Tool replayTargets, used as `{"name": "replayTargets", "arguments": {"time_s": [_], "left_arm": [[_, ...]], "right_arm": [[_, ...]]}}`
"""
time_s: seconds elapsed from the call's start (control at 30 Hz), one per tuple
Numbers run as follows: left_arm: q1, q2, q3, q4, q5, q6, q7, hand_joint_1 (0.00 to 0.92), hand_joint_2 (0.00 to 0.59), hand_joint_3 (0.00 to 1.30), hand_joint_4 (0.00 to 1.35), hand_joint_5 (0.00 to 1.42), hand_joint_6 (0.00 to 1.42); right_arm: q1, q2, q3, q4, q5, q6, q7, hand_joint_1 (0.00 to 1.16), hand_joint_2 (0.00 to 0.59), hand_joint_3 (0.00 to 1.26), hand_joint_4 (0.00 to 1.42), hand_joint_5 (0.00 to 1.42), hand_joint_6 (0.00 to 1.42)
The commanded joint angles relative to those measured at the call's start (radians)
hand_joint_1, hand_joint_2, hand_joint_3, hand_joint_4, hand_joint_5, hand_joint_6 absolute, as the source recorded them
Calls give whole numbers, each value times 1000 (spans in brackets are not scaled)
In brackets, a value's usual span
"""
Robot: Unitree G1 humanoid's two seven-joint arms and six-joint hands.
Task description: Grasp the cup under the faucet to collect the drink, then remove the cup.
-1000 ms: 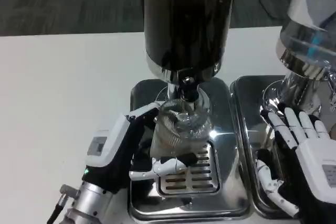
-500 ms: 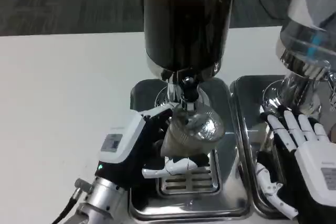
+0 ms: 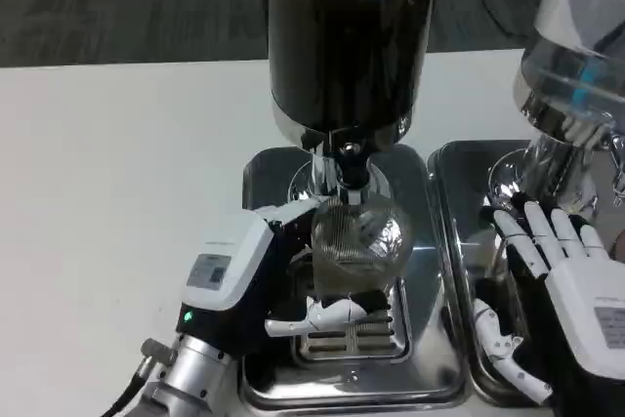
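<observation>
A clear ribbed cup [image 3: 354, 244] sits tilted, mouth up toward the faucet [image 3: 349, 165] of the dark drink dispenser [image 3: 350, 36]. My left hand [image 3: 269, 280] grips the cup from the left side, thumb curled round its lower front, over the slotted drip tray [image 3: 344, 334]. My right hand [image 3: 552, 290] rests with fingers spread over the neighbouring steel tray [image 3: 459, 241], holding nothing.
A second dispenser with a clear tank [image 3: 576, 56] stands at the right, its chrome base just beyond my right hand. White table surface [image 3: 117, 192] lies open to the left.
My left hand has moved right and down with the cup, bringing its mouth closer under the faucet and tilting it. The right hand has barely moved.
</observation>
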Motion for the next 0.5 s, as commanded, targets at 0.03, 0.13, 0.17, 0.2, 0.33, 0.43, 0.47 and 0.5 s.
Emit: {"name": "replayTargets", "arguments": {"time_s": [0.03,0.13,0.17,0.2,0.33,0.43,0.47,0.5], "left_arm": [[19,13,-9,-19,11,39,8,271,105,335,330,543,375],[27,18,-13,-33,15,73,-17,220,95,217,248,484,325],[29,19,-14,-36,14,78,-23,216,94,205,246,478,322],[32,22,-13,-41,13,81,-24,211,90,194,239,470,321],[48,32,-9,-68,6,90,-41,178,78,155,184,438,293],[57,41,-8,-88,5,95,-59,160,77,95,134,406,257],[63,45,-6,-99,3,96,-61,151,78,82,122,397,250],[69,49,-3,-108,1,96,-63,144,74,71,111,390,239]], "right_arm": [[4,5,-1,-16,7,7,6,152,517,106,0,0,0],[2,5,1,-12,9,4,8,152,517,106,0,0,0],[0,5,1,-11,10,4,9,152,517,106,0,0,0],[-3,4,2,-9,11,3,11,152,517,106,0,0,0],[-3,-5,0,-7,25,-6,16,152,517,106,0,0,0],[-6,-9,2,-3,26,-8,18,152,517,106,0,0,0],[-7,-10,3,-3,26,-9,18,152,517,106,0,0,0],[-9,-12,3,-1,29,-11,18,152,517,106,0,0,0]]}}
